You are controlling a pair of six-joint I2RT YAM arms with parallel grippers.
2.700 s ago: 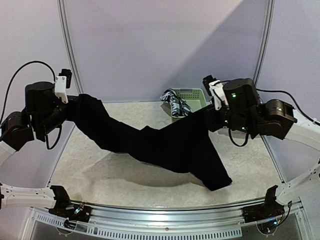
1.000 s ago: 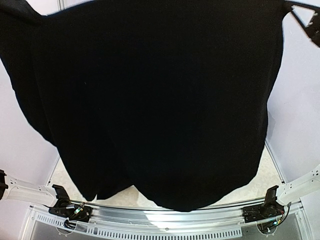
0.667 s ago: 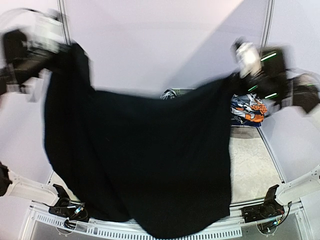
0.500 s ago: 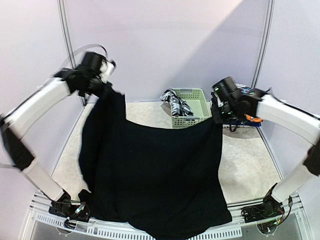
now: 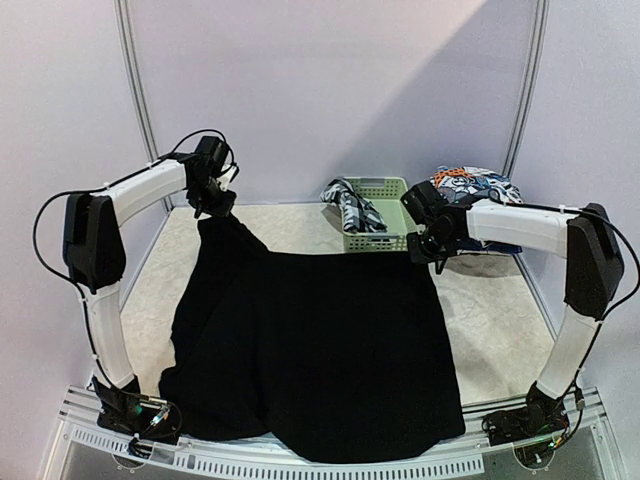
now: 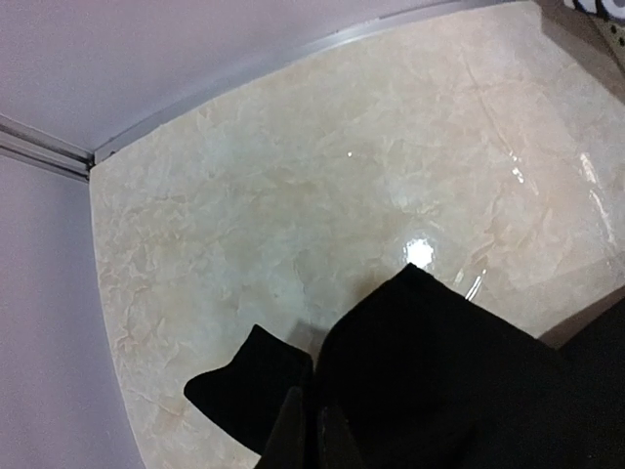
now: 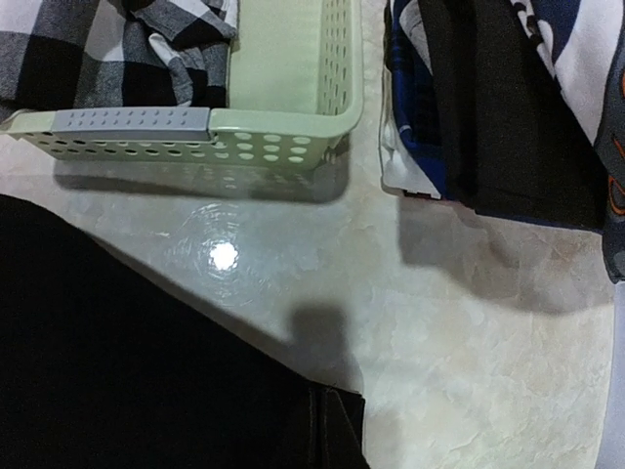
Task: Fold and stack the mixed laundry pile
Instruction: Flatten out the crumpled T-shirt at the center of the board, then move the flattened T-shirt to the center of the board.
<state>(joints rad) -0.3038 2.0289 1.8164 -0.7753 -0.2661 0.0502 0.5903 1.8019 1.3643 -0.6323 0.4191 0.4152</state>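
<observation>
**Black cloth spread out, folding not yet begun**

The large plain black cloth (image 5: pixel 310 350) lies open across the pale marbled table (image 5: pixel 495 320), covering it from the centre down to 6 o'clock, where its near hem hangs over the table's front edge. The left gripper (image 5: pixel 214 204) sits at about 10 o'clock with its jaws pinched tight on the far left corner, which rises in a small ridge from the surface. The right gripper (image 5: pixel 426 248) at about 2 o'clock is clamped just as tightly on the far right corner. Both wrist views show black fabric between the closed fingers.

Behind the cloth, near 12 o'clock, stands the pale green slotted plastic basket (image 5: pixel 388 237) with the black-and-white checked shirt (image 5: pixel 350 207) draped in it and over its left rim. It is not folded. At about 2 o'clock, beyond the right arm, sits a heap of orange-blue-white printed pieces (image 5: pixel 470 184). In the right wrist view it reads as layered garments, dark ones among them, so part of the stacking looks done.

By my reading the task is roughly midway: the cloth is laid out but unfolded and needs its folds and a place on the stack, and the shirt comes after that
</observation>
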